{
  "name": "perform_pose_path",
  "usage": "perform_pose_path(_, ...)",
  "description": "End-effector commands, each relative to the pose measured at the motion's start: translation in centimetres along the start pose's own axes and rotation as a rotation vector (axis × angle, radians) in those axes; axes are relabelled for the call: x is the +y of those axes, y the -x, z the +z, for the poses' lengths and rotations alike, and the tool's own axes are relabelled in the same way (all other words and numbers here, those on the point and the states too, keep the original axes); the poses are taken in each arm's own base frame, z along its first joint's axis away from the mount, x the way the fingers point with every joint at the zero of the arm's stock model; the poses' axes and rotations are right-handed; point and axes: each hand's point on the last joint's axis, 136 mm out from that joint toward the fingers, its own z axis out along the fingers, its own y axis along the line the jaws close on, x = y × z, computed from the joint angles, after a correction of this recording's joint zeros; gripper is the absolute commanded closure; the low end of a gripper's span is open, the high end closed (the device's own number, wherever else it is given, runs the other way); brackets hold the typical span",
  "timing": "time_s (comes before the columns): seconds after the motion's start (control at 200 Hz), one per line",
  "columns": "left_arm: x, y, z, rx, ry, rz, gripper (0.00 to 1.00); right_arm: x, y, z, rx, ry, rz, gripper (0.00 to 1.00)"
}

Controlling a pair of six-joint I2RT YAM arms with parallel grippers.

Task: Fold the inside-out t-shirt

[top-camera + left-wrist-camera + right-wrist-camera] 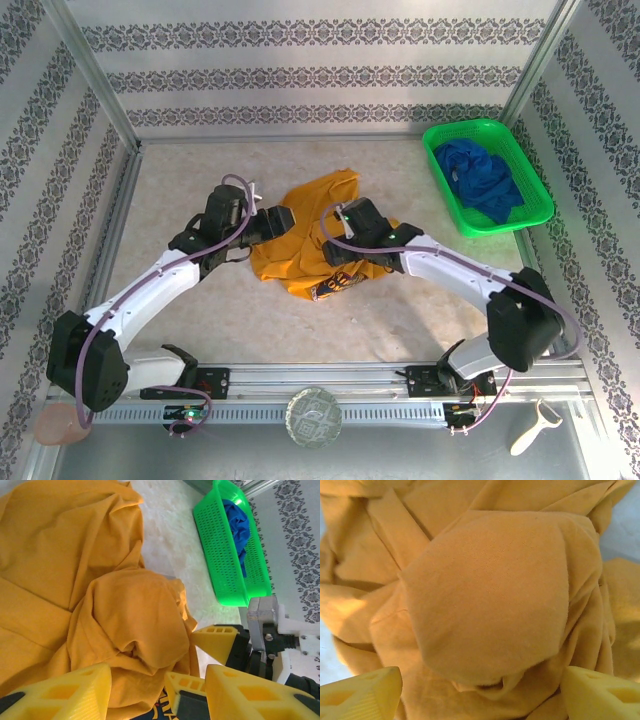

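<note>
Overhead, one mustard t-shirt [300, 262] lies crumpled in the middle of the table [380, 315]. One green basket [505, 224] holding one blue garment [485, 180] stands well apart at the far right, and bare table surrounds the shirt. Two arms bend inward, with the left gripper [283, 222] and right gripper [337, 248] at opposite sides of the shirt. From the left wrist, that gripper is released, its fingers [55, 690] apart over the cloth. From the right wrist, the fingers [360, 690] spread wide, and a cloth mound bulges between them, unpinched.
</note>
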Motion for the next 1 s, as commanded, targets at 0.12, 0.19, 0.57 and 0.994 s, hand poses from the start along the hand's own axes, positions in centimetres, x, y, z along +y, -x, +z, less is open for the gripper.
perform_pose_path(0.12,0.1,0.1,-0.5,-0.008,-0.003,-0.016,0.45,-1.3,0.9,2.3,0.084,-0.139,-0.154,0.25)
perform_pose_path(0.19,0.1,0.1,-0.5,-0.005,-0.007,-0.015,0.44,-1.1,1.1,3.2,0.105,-0.115,-0.148,0.40)
perform_pose_path(0.57,-0.9,-0.6,0.0,0.064,-0.057,0.027,0.36,1.4,6.6,-3.2,-0.007,0.462,0.141,1.00)
perform_pose_path(0.994,-5.1,-1.3,1.1,0.079,-0.220,0.122,0.31,4.6,10.2,-12.9,-0.204,1.033,0.269,1.00)
